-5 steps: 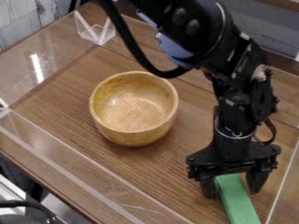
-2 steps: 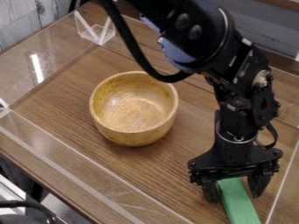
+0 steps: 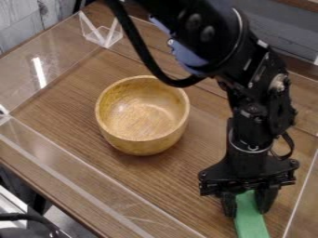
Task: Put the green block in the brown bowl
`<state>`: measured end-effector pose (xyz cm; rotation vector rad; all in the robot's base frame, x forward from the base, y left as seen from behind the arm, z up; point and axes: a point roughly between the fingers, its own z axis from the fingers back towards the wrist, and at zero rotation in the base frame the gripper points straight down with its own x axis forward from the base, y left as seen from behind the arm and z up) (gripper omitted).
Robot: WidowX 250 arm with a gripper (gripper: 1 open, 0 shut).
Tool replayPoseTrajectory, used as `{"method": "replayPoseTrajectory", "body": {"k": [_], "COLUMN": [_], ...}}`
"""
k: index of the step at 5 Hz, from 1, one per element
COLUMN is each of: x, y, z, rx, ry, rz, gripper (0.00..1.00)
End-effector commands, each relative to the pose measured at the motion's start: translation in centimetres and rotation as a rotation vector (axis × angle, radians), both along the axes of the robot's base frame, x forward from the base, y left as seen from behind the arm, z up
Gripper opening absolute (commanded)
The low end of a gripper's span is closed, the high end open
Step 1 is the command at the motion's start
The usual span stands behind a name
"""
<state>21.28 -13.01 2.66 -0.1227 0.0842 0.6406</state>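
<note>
Camera view of a wooden table (image 3: 50, 102) with a black robot arm (image 3: 211, 46) entering from the top and reaching toward the lower right. The claw (image 3: 248, 200) is directed downward at the near end of the table; its fingers are drawn in narrow, closed on the green block (image 3: 251, 223). The block lies at the lower right of the view, its upper end between the fingers and its lower part extending toward the bottom edge of the frame. Whether its underside touches the table cannot be told.

The brown bowl (image 3: 143, 116), round and thick-rimmed, stands upright to the left of the arm, well apart from the block, with its opening facing up and no block inside. Bare wood separates the bowl from the claw, and a broad stretch of bare table extends to the left of the bowl as far as the table's edge. Room is tighter on the right, where the claw and block are near the frame's border. At the upper left, a clear object (image 3: 102, 30) lies near the table's far edge. Dark cables (image 3: 25, 218) occupy the lower left corner.
</note>
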Motion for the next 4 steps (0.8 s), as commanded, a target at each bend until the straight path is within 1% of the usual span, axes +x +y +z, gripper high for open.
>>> {"method": "replayPoseTrajectory", "body": {"k": [1, 2, 4], "x": [0.4, 0.3, 0.1], "y": [-0.5, -0.5, -0.6], "z": [1.7, 2.3, 3.4], "rx": [-0.025, -0.026, -0.037], "ry": [-0.036, -0.028, -0.026], "rz": [-0.012, -0.019, -0.038], "gripper": [0.0, 0.0, 0.0]}}
